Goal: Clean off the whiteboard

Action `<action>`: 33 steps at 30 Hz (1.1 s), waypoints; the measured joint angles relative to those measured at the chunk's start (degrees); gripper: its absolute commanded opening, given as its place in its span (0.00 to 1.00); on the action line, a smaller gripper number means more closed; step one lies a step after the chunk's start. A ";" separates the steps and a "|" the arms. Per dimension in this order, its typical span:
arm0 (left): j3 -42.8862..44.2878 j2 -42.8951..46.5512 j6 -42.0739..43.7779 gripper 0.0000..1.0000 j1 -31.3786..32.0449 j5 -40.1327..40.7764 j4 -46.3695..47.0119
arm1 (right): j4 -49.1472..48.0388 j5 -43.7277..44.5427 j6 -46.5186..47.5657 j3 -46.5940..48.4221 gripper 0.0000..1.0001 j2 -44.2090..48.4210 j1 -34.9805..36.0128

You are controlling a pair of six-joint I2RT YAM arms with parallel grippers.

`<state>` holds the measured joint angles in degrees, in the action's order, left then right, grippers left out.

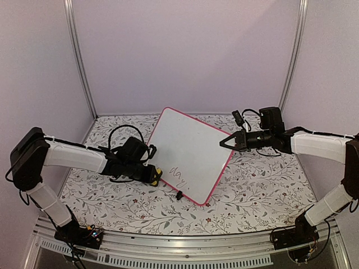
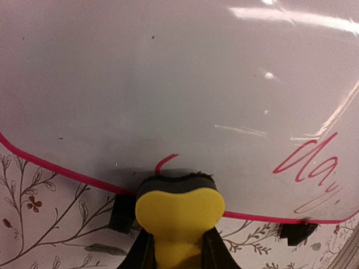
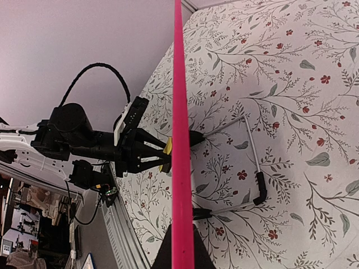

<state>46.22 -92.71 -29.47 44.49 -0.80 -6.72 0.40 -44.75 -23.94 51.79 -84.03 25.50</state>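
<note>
The whiteboard (image 1: 188,151) stands tilted on the floral cloth, pink-red frame, with red handwriting (image 1: 179,178) near its lower edge. My left gripper (image 1: 152,174) is shut on a yellow and black eraser (image 2: 176,204), its black felt pressed on the board's lower left by a short red stroke (image 2: 164,162). More red writing (image 2: 314,165) shows at the right in the left wrist view. My right gripper (image 1: 224,143) is shut on the board's right edge; the right wrist view shows the pink frame (image 3: 180,140) edge-on between its fingers.
A black clip foot (image 1: 179,195) sticks out under the board's front edge; two show in the left wrist view (image 2: 122,214). A wire stand (image 3: 252,157) props the board from behind. Lilac walls and metal posts (image 1: 78,56) enclose the table.
</note>
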 measured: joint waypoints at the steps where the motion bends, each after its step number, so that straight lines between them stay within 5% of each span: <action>1: -0.50 0.22 -0.04 0.00 0.00 -0.02 0.00 | -0.07 -0.11 0.02 0.00 0.00 -0.07 0.00; 19: 3.74 6.64 -0.15 0.00 0.11 9.11 -1.05 | -0.22 -0.15 0.02 0.02 0.00 -0.11 0.09; 33: -9.40 9.05 -5.84 0.00 0.11 20.87 15.21 | -0.24 -0.15 0.00 0.02 0.00 -0.15 0.11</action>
<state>36.82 -83.66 -35.31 44.60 20.08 8.49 0.16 -44.91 -23.94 51.81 -84.18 25.61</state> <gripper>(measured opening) 0.215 0.029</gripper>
